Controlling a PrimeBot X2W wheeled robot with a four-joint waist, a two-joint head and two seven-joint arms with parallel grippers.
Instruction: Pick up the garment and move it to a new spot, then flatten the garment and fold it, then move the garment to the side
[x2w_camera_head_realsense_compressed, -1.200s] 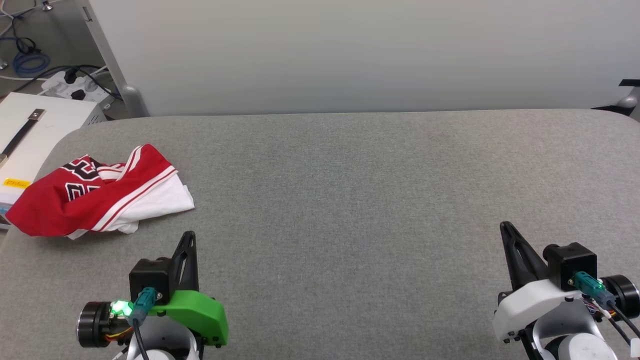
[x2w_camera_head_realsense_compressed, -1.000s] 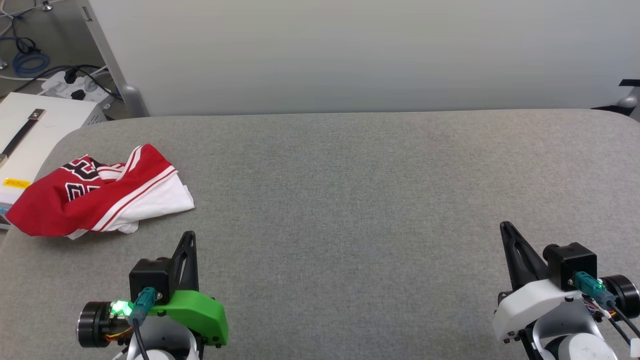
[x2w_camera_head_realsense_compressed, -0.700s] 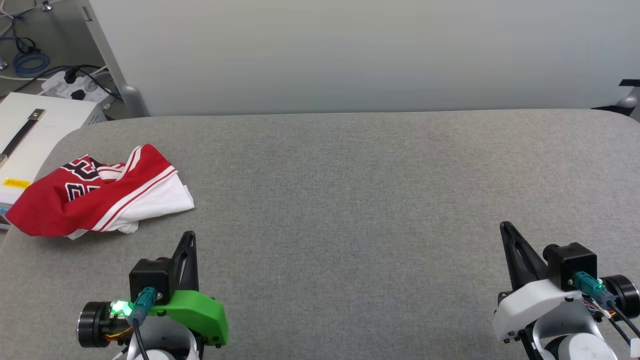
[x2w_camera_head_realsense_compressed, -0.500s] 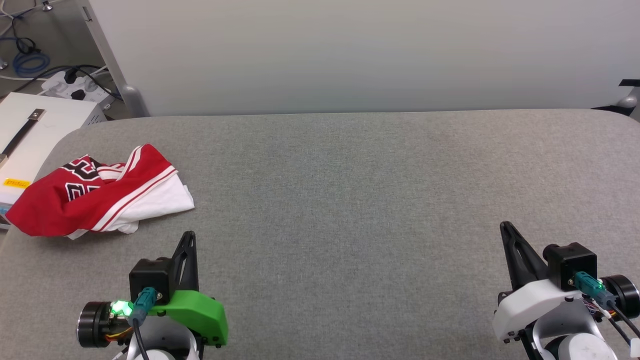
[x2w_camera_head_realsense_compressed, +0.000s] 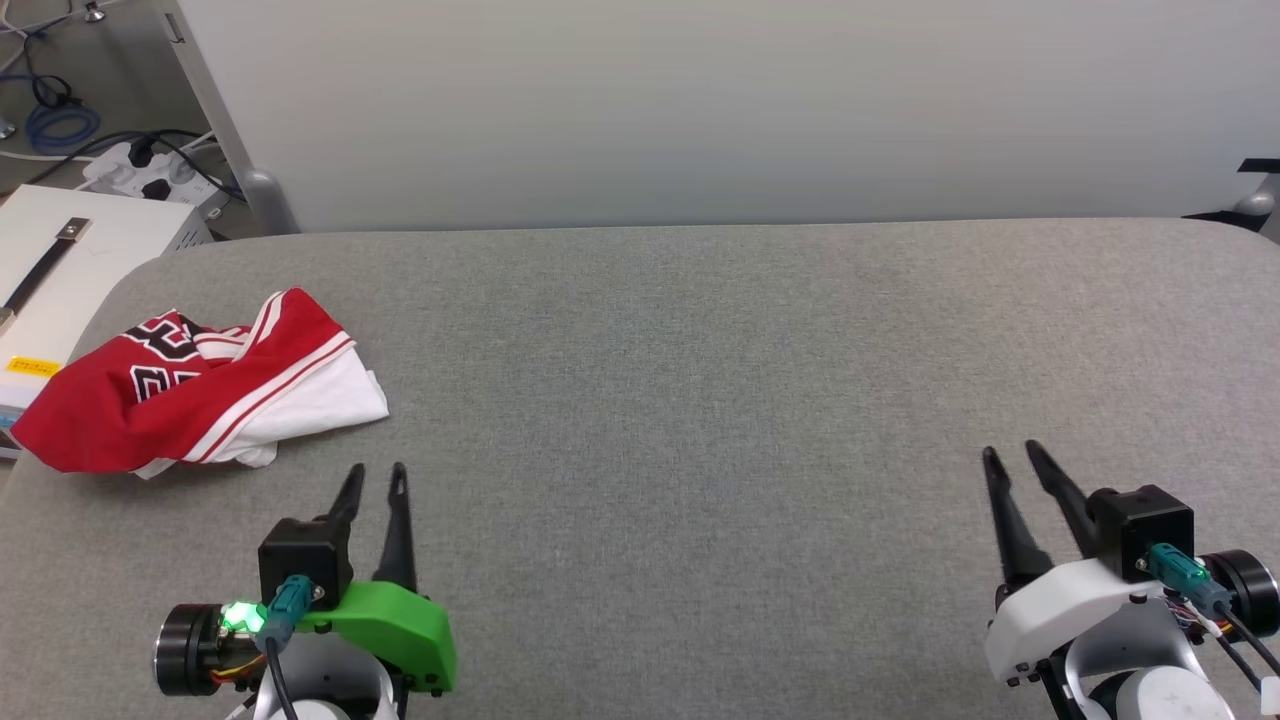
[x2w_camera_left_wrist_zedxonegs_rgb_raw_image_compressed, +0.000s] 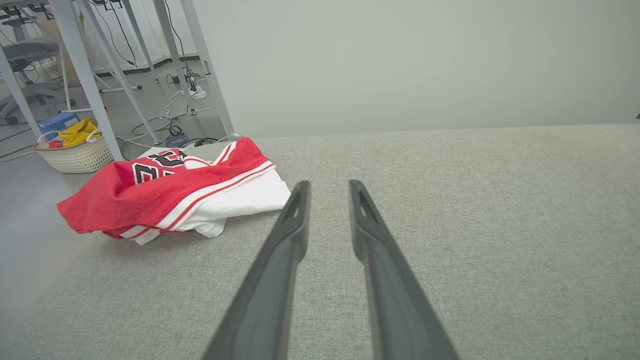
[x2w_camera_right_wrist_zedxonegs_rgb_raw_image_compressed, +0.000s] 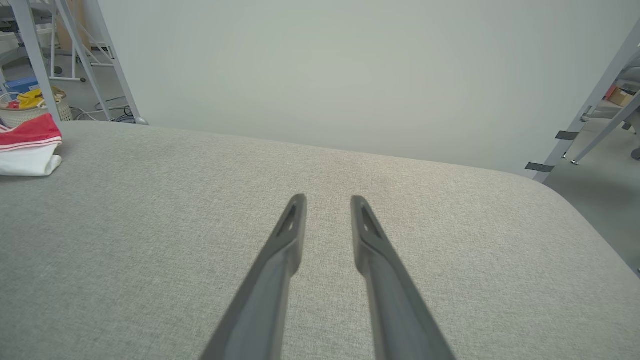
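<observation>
Nothing of the task is done yet. The crumpled red jersey-style garment (x2w_camera_head_realsense_compressed: 200, 385), with white sleeves, striped trim and black lettering, lies in a heap at the far left of the grey fabric-covered table (x2w_camera_head_realsense_compressed: 700, 400), close to its rounded corner, part of it hanging out over the left edge. The left gripper (x2w_camera_head_realsense_compressed: 378, 468), on a green-shelled wrist, sits just beside the heap, nearer the robot, its 2 dark fingers parted by a narrow gap and holding nothing. The right gripper (x2w_camera_head_realsense_compressed: 1010, 450), on a white-shelled wrist, is well apart at the other side of the table, its fingers likewise slightly parted and empty. All 3 stages remain, I judge: the pick-up and move, the flattening and folding, and the shift to the side.

The head view shows both grippers at once, plus a white box (x2w_camera_head_realsense_compressed: 60, 270) against the table's left edge. The left wrist view adds a white woven basket (x2w_camera_left_wrist_zedxonegs_rgb_raw_image_compressed: 75, 152) of yellow cloth on the floor beyond the garment. The right wrist view catches just a red-and-white corner of the garment at its left edge.
</observation>
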